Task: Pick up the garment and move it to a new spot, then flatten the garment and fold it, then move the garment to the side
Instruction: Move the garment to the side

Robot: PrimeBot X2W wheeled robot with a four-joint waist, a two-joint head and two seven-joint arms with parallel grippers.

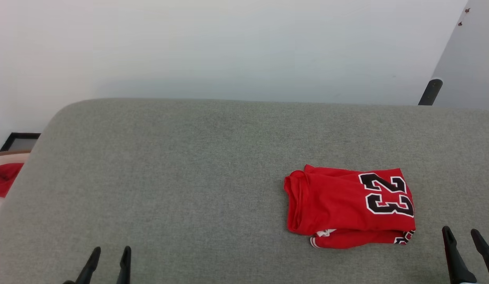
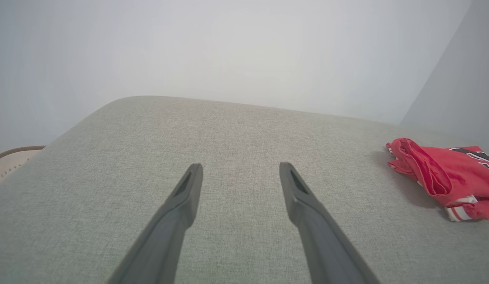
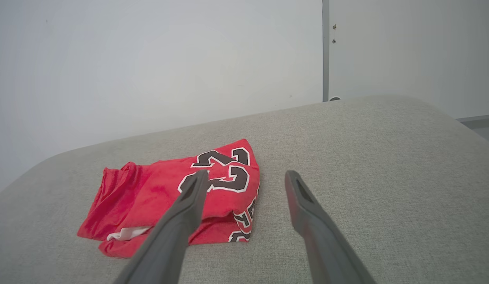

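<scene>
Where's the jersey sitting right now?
In the head view the folded red jersey lies on the grey cushion, right of centre, just ahead and left of the right tool, far from the left tool.

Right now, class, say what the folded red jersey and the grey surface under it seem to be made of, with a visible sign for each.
The garment: probably soft knit cloth, matt; it slumps in rounded folds. The grey surface: seemingly woven upholstery fabric over padding, matt; a fine flecked weave and rounded corners show.
</scene>
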